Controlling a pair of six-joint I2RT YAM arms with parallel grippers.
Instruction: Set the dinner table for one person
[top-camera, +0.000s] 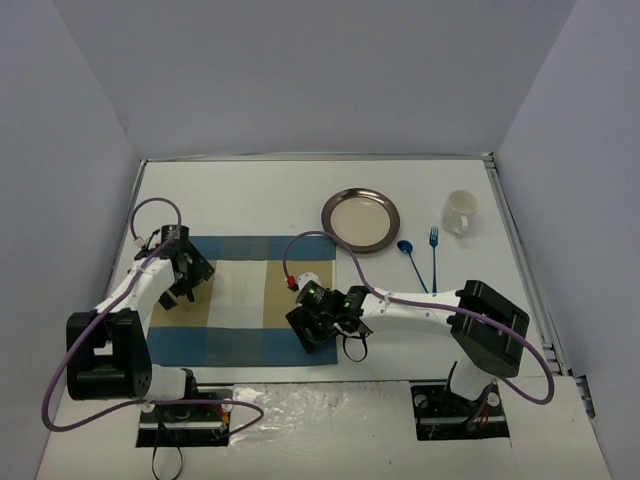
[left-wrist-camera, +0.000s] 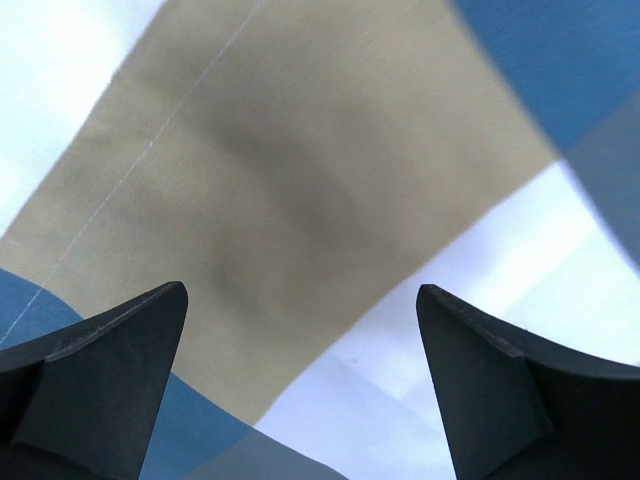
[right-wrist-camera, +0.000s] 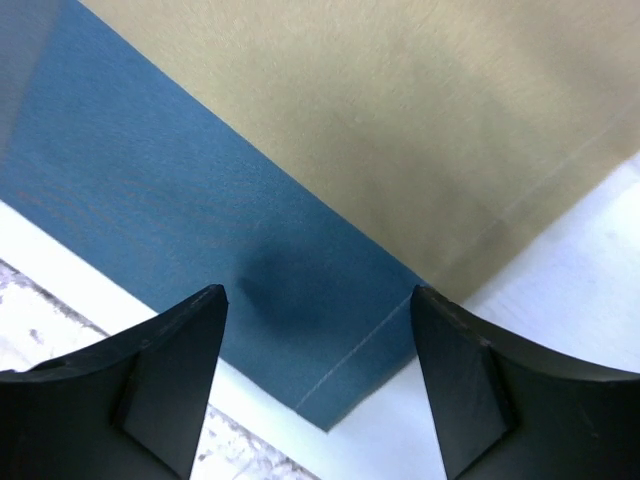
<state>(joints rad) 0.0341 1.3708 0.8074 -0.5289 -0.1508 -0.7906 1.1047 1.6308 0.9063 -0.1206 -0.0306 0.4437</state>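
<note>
Top external shows the white surface (top-camera: 250, 195) in the middle of the frame, with the checked placemat (top-camera: 240, 290) flat at lower centre-left. The plate (top-camera: 360, 220), cup (top-camera: 460, 212), spoon (top-camera: 412, 265) and fork (top-camera: 434, 255) lie to the upper right, off the cloth. The left tool (top-camera: 185, 275) hangs over the cloth's left edge and the right tool (top-camera: 315, 320) over its lower right corner. Left wrist shows the left tool (left-wrist-camera: 300, 300) with jaws wide and empty, close above tan and blue checks. Right wrist shows the right tool (right-wrist-camera: 318, 300) likewise wide and empty, above the blue corner. The step looks like laying the mat square. Next, probably the right arm must lift and reach for the plate, gripping its rim.
</note>
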